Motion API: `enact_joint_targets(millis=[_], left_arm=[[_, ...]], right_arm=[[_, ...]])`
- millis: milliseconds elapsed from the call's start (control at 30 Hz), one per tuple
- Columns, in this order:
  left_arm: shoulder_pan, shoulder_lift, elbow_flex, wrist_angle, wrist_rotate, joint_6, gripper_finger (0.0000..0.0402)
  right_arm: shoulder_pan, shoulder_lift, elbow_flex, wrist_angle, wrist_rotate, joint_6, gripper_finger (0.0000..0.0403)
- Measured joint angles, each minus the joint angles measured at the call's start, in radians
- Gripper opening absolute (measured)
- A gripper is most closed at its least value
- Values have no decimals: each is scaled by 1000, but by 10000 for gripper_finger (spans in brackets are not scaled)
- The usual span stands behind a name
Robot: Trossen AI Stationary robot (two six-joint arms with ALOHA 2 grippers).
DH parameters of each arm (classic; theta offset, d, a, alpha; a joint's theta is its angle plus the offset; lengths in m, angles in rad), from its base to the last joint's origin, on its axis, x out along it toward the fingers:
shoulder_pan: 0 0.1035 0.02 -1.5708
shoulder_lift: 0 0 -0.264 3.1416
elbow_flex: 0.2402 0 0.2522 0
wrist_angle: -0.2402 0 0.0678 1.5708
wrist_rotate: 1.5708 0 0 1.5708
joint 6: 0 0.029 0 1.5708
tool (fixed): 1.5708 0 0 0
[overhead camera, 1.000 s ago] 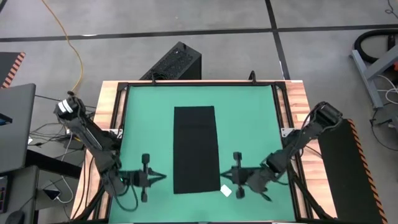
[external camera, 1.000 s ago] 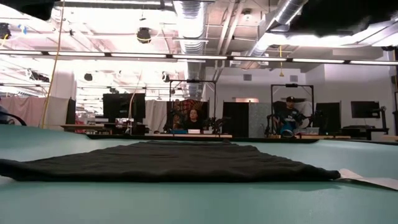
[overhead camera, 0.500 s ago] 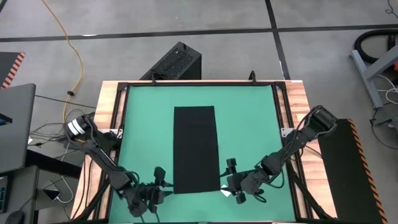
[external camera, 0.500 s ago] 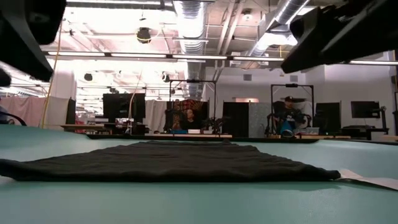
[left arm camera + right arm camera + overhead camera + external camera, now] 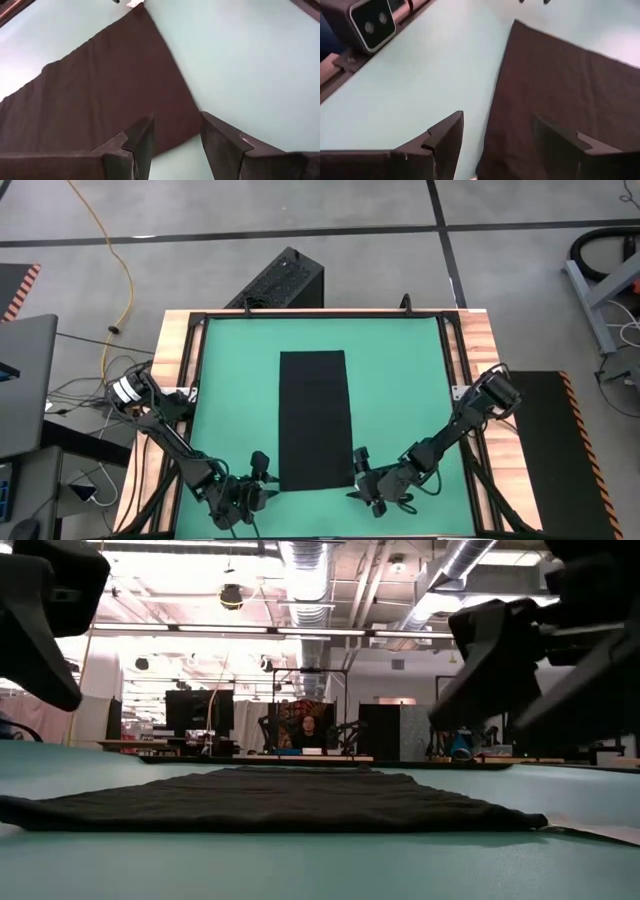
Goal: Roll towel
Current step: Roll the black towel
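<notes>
the black towel (image 5: 314, 420) lies flat and full length down the middle of the green bench (image 5: 230, 380), not yet rolled, its short near edge facing my two arms. my left gripper (image 5: 175, 137) hangs just above the near left corner of that edge, jaws spread, with the corner showing in the gap between them. my right gripper (image 5: 495, 145) sits over the near right corner, jaws spread as well, straddling the towel's long side edge; the small white tag barely peeks out at the frame edge there, so i won't lean on it

the step in hand, as i judge it, is taking hold of both near corners to start the roll. to do it well i should bring both sides down level, so one jaw slides under the hem and the other lands on top, and pinch only the cloth, not scrape the bench. both corners need to lift together and at matching height, or the first turn will go skewed and the roll will cone. i'd keep the first fold tight and small
</notes>
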Motion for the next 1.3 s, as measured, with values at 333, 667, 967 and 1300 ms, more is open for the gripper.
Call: enact_joint_targets(millis=[333, 667, 967, 1300], left_arm=[[1, 0, 0, -7, 19, -5, 147], [2, 99, 0, 7, 38, 11, 147], [8, 119, 1, -38, 48, 18, 136], [38, 120, 1, -58, 92, -49, 17]], right_arm=[[-22, 13, 1, -30, -22, 35, 254], [-57, 118, 3, -8, -51, 131, 254], [-58, 121, 3, -29, -54, 205, 254], [-59, 123, 3, -81, -15, 308, 193]])
